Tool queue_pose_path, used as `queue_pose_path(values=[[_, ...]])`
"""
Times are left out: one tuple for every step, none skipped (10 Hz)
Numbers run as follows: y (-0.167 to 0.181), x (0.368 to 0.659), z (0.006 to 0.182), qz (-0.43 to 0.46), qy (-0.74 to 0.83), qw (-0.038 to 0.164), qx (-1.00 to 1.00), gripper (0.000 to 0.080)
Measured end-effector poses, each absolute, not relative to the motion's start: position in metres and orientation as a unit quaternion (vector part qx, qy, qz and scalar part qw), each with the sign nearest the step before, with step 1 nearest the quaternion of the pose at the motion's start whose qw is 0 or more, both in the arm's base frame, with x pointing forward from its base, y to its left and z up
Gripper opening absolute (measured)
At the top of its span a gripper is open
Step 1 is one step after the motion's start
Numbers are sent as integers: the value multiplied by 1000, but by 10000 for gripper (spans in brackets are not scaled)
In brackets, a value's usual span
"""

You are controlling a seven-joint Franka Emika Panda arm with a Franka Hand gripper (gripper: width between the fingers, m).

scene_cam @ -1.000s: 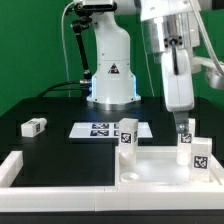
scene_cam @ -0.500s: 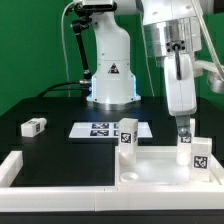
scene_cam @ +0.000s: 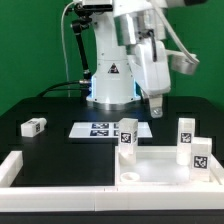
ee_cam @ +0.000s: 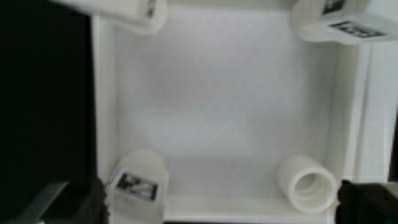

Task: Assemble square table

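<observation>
The white square tabletop (scene_cam: 160, 168) lies at the exterior view's lower right. Three tagged white legs stand on it: one at the left corner (scene_cam: 128, 135) and two at the right (scene_cam: 186, 133) (scene_cam: 198, 157). A fourth leg (scene_cam: 34, 126) lies loose on the black table at the left. My gripper (scene_cam: 157, 108) hangs open and empty above the tabletop, between the left and right legs and touching none. In the wrist view the tabletop (ee_cam: 222, 100) fills the frame with legs at its corners (ee_cam: 139, 185) (ee_cam: 347, 20), and my gripper (ee_cam: 210, 205) has dark fingers (ee_cam: 54, 200) spread wide.
The marker board (scene_cam: 95, 129) lies flat behind the tabletop. Low white border bars (scene_cam: 55, 176) run along the front and the left (scene_cam: 10, 168). The robot base (scene_cam: 112, 75) stands at the back. A round white stub (ee_cam: 311, 182) shows on the tabletop in the wrist view.
My gripper has left the far right leg, risen and swung towards the exterior view's left. That leg now stands free on the tabletop.
</observation>
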State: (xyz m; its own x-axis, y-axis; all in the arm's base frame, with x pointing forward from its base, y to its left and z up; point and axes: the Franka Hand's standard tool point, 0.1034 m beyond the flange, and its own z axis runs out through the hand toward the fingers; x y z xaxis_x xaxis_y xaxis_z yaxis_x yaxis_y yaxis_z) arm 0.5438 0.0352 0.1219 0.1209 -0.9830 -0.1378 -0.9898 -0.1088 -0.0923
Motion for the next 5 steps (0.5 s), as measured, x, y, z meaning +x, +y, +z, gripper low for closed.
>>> queue_pose_path(values=[[35, 547, 120, 10, 635, 82, -768, 648], [36, 547, 119, 8, 607, 82, -790, 648], [35, 547, 119, 4, 572, 82, -816, 648], [35, 547, 119, 2, 546, 82, -834, 648], [33, 546, 118, -5, 515, 82, -853, 648]])
